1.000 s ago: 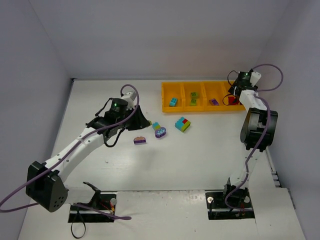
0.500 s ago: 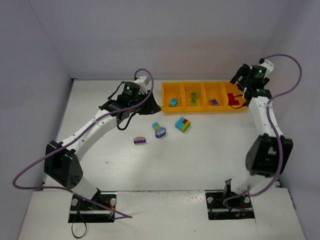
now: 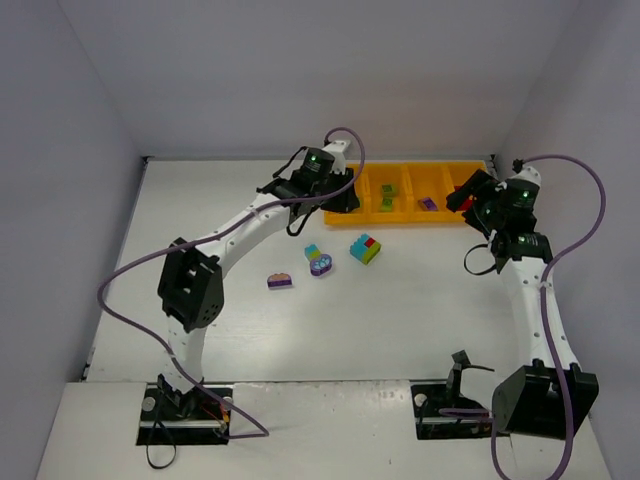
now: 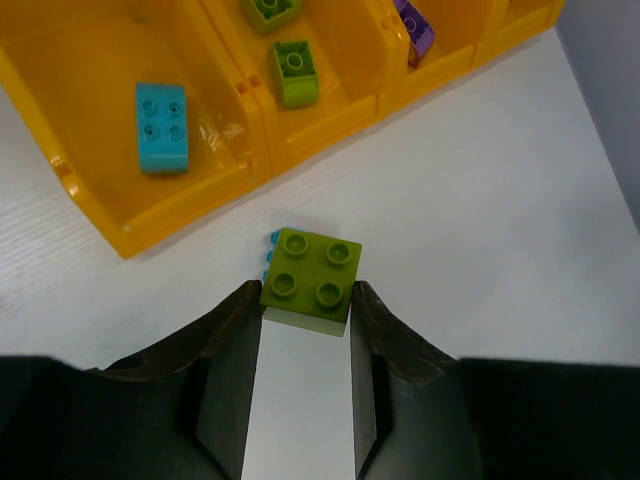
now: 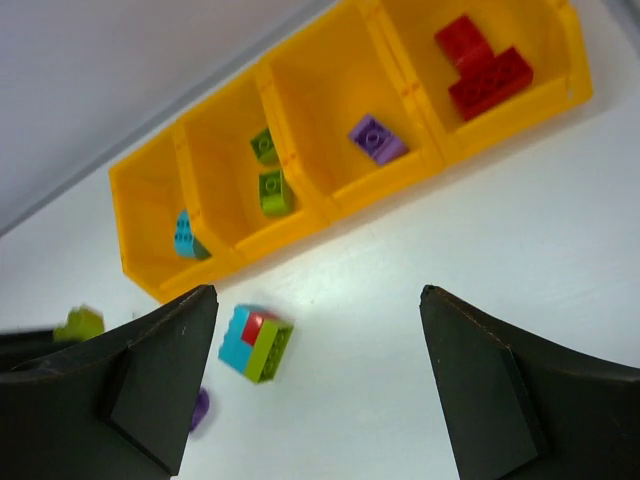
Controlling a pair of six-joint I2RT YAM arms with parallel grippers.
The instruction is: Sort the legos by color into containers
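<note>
A flat white table [image 3: 400,320] sits inside pale grey walls [image 3: 300,70]. The left gripper [image 4: 305,300] is clamped on a lime green square plastic brick [image 4: 310,272], its 4 studs facing the wrist camera and a sliver of teal showing at its left edge. Just ahead of those fingers lies the orange-yellow rectangular plastic tray [image 4: 170,215] of 4 compartments, its long axis running slantwise from near-left to far-right. The leftmost compartment holds a teal oblong brick [image 4: 162,125] whose long axis points away from the gripper. The next holds 2 lime green bricks [image 4: 294,72], then a purple brick [image 4: 415,30], and the last holds the red bricks [image 5: 478,65]. The right gripper [image 5: 315,295] hangs with its jaws wide apart and nothing between them, the tray ahead of it. A teal, red and lime cluster [image 5: 256,343] lies on the table just beside its left finger.
</note>
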